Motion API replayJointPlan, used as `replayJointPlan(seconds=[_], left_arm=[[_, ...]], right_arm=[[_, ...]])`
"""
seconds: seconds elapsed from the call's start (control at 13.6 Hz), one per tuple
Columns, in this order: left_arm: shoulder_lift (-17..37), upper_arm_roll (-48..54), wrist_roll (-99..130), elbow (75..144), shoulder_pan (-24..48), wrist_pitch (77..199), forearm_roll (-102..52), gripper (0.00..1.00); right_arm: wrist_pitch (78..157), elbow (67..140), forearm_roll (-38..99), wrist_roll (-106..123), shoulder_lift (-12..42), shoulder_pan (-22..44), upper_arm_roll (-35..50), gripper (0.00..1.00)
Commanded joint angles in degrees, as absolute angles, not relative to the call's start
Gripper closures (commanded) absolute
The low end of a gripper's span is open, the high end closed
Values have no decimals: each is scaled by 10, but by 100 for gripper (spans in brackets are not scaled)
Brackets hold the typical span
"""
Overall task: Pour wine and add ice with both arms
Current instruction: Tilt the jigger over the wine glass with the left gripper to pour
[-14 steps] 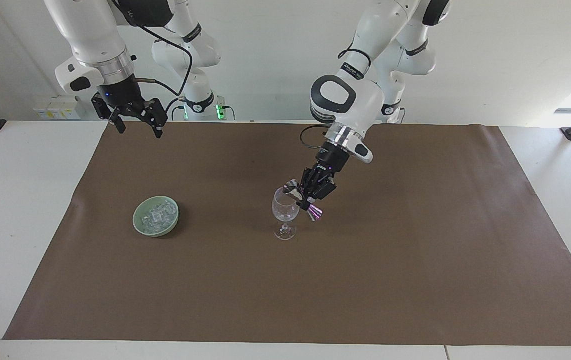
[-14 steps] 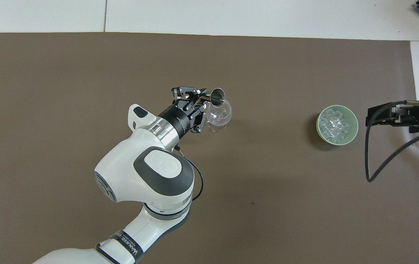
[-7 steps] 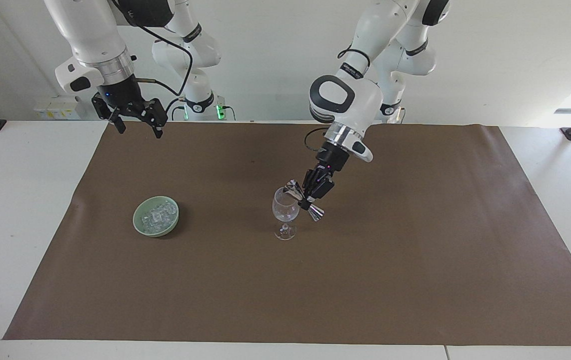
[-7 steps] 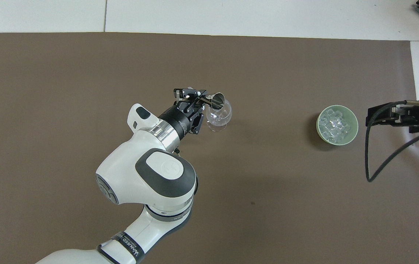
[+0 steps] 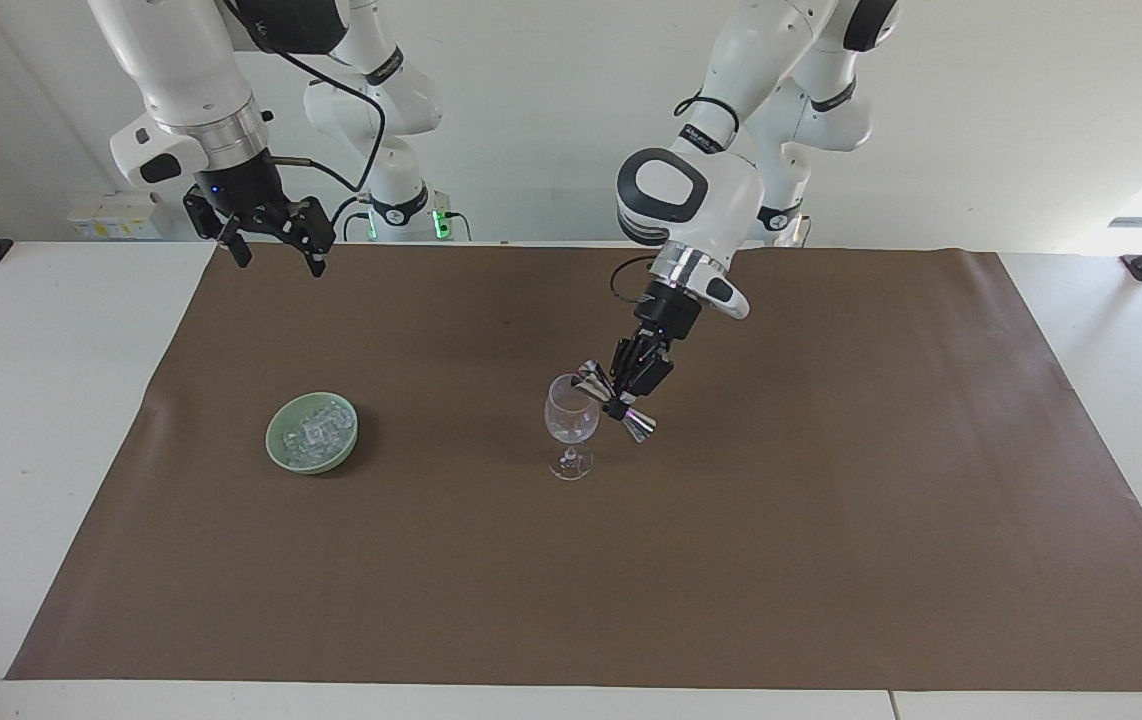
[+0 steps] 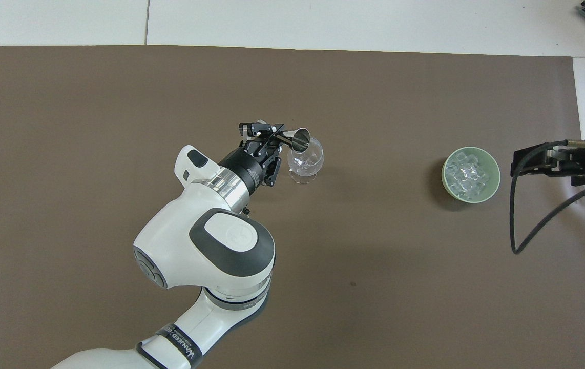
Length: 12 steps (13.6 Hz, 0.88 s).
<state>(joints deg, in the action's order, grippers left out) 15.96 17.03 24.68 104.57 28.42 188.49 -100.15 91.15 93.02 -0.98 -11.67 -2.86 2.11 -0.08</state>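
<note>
Right gripper (image 5: 274,247): spread wide, empty, waiting over the mat's edge by its base, nearer arm to the ice (image 5: 316,429) in the dish (image 5: 277,447). Glass (image 5: 571,411): upright mid-mat. Left gripper (image 5: 621,392): clamped on the jigger (image 5: 615,400), tilted, mouth over the rim.

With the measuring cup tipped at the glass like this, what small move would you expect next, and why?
Probably tilt a little further. The left gripper is shut on the steel jigger, whose mouth leans over the rim of the wine glass, and the glass looks empty. The right gripper waits open above the table edge, the nearer arm to the ice in the green dish.
</note>
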Motion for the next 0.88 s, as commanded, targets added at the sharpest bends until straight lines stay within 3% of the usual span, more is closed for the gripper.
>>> replayJointPlan(seconds=[0.0, 0.81], left_arm=[[165, 163, 244, 1035, 300, 1905, -984, 100], [170, 163, 214, 1032, 300, 1921, -948, 100]], right_arm=[[914, 943, -8, -104, -40, 23, -4, 0], [914, 943, -8, -104, -40, 23, -4, 0]])
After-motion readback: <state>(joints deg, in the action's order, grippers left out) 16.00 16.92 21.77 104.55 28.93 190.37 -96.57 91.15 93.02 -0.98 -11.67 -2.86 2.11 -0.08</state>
